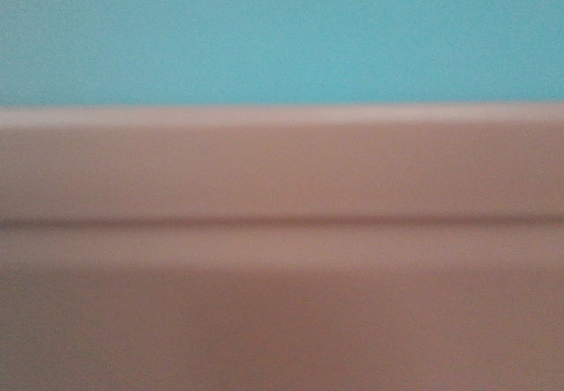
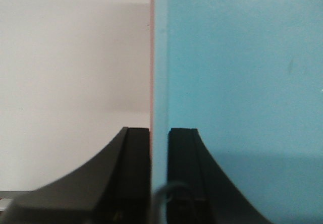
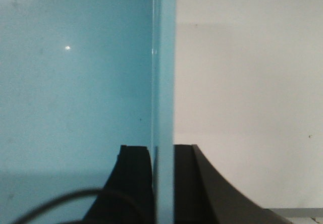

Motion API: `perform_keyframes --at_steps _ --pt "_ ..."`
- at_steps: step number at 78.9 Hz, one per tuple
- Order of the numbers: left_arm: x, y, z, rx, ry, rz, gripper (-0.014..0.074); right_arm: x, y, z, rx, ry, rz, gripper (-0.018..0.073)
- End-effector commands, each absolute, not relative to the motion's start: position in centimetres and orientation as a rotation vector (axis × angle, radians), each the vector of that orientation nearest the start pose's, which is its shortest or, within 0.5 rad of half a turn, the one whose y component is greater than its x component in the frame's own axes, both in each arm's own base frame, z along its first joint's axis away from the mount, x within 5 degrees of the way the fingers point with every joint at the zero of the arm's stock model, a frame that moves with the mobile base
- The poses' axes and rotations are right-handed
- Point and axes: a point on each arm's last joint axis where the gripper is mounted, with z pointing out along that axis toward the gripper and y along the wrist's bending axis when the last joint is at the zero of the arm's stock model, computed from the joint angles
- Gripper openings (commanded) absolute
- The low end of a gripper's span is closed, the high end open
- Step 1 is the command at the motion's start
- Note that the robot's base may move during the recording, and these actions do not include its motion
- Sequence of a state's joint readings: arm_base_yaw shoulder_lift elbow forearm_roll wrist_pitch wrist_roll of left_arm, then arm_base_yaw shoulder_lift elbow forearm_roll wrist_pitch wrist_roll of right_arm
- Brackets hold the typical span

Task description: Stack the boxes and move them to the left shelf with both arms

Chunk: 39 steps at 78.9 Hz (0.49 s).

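Note:
The stacked boxes fill the front view, very close and blurred: the sky-blue box [image 1: 282, 30] sits above the rim and wall of the salmon pink box [image 1: 282, 276]. In the left wrist view my left gripper [image 2: 159, 133] is shut on an upright wall of the blue box [image 2: 242, 82], with a thin pink box edge [image 2: 151, 57] against it. In the right wrist view my right gripper [image 3: 162, 151] is shut on the opposite wall of the blue box [image 3: 75, 82]. The left shelf is out of view.
A plain pale surface [image 2: 70, 82] lies outside the boxes in the left wrist view and in the right wrist view [image 3: 247, 82]. A dark cable [image 3: 50, 204] loops near the right gripper. The boxes block all else in the front view.

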State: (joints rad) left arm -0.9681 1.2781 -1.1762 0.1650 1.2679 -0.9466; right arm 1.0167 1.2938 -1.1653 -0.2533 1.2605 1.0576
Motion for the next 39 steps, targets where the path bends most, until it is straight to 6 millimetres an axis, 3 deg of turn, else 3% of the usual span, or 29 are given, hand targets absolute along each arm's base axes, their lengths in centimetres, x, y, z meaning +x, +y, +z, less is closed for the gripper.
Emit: perform_keyframes --at_steps 1,39 --pt "12.76 -18.47 35.25 0.052 2.903 -0.332 -0.0007 12.95 18.59 34.88 0.008 2.82 0.204 0.007" --pt "12.69 -18.52 35.25 0.051 2.91 -0.34 -0.0007 12.77 18.71 34.88 -0.012 2.816 0.2 0.007"
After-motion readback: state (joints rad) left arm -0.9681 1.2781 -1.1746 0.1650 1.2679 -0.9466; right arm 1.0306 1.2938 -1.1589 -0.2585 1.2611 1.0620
